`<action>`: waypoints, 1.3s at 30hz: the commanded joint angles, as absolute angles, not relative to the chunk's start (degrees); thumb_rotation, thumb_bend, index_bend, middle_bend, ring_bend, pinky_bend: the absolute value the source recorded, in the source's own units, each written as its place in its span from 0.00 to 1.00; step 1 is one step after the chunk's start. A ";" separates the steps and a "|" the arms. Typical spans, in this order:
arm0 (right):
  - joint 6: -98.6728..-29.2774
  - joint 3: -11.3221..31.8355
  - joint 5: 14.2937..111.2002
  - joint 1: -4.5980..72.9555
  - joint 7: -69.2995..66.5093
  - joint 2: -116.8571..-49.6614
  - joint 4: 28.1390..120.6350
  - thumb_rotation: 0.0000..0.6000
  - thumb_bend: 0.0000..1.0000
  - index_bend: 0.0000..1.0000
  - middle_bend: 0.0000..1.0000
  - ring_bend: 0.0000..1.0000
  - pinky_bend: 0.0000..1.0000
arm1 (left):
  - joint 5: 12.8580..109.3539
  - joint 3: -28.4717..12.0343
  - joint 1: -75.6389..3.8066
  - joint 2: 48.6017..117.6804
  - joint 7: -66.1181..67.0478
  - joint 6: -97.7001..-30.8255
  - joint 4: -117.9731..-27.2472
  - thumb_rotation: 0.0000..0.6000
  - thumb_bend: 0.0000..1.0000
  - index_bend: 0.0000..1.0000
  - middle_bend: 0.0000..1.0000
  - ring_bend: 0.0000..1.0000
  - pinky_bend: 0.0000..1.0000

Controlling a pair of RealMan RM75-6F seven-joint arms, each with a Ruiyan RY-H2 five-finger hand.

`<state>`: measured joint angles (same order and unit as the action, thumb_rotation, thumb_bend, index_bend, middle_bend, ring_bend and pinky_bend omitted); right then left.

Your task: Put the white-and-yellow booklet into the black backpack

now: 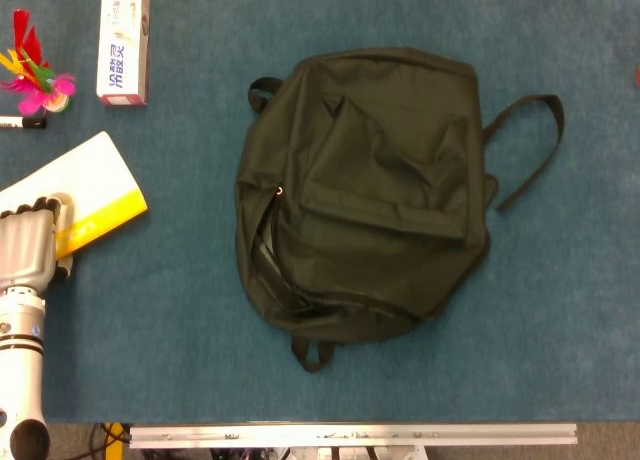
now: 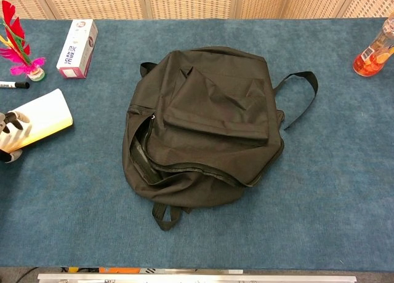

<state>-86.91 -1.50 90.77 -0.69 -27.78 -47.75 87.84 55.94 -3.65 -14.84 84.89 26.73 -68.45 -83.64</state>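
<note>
Booklet [image 1: 85, 195] under my left hand [image 1: 27, 248] at the table's left edge, one black backpack [image 1: 365, 185] lying well apart at the centre.

My left hand rests on the near end of the white-and-yellow booklet, fingers laid over its yellow strip; I cannot tell whether they grip it or only press on it, and my right hand is out of view. The booklet lies bowed on the blue table [image 1: 180, 310], so I judge the task at its start: securing, carrying and inserting all remain. The backpack's side zip [image 2: 143, 154] gapes toward the booklet. Count: one booklet, one backpack, one box [image 1: 124, 42], one marker [image 1: 20, 123], one feathered toy [image 1: 38, 80], one bottle [image 2: 374, 52].
</note>
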 commanded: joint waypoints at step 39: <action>-86.34 -1.94 91.19 -0.88 -27.83 -46.43 89.98 1.00 0.06 0.29 0.35 0.20 0.38 | 72.62 -2.10 -10.49 86.91 10.98 -77.12 -76.19 1.00 0.31 0.58 0.48 0.44 0.43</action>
<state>-86.33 -1.94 91.19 -0.88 -27.82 -46.43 89.97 71.50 -2.52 -10.86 87.09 12.08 -76.37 -76.44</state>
